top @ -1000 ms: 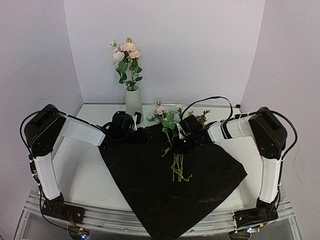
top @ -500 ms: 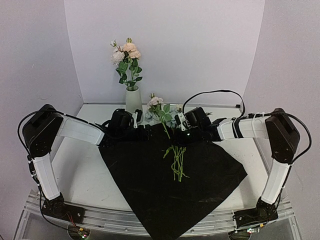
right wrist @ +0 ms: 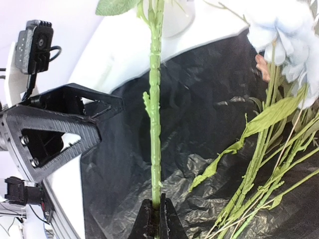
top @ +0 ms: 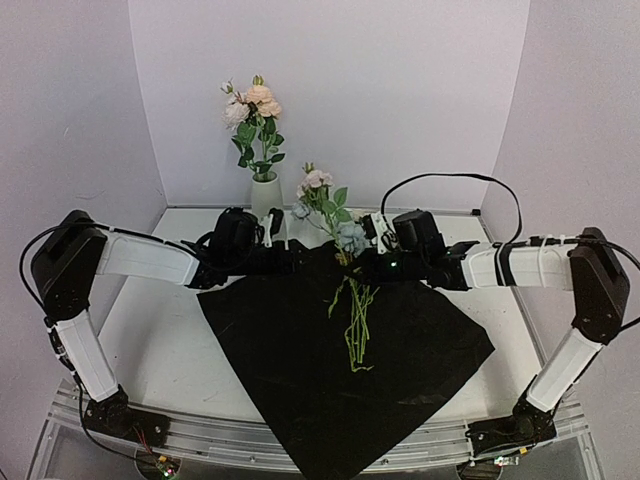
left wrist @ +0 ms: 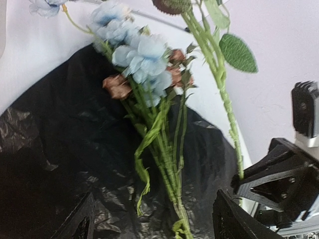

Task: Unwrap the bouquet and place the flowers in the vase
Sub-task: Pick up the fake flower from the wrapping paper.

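- right gripper (right wrist: 155,219): clamped on the foot of one stem (right wrist: 155,114), bloom up, just right of the vase (top: 266,203).
- left gripper (left wrist: 157,222): jaws wide, empty, just before the vase.
- handling: raise the stem foot above the vase mouth, upright, clear of the left gripper.
- remaining flowers (top: 355,320): on black sheet (top: 280,350), near-right of the vase.

Right wrist view: the stem (right wrist: 155,124) in the right claw (right wrist: 155,204) runs off the top edge, bloom unseen. Top view: the left claw (top: 272,226) covers the foot of the vase (top: 264,195).

Pale blue and rust flowers (left wrist: 142,59) lie on a black sheet (left wrist: 60,149). Black fingers (right wrist: 145,224) flank one bright green stem (right wrist: 155,124).
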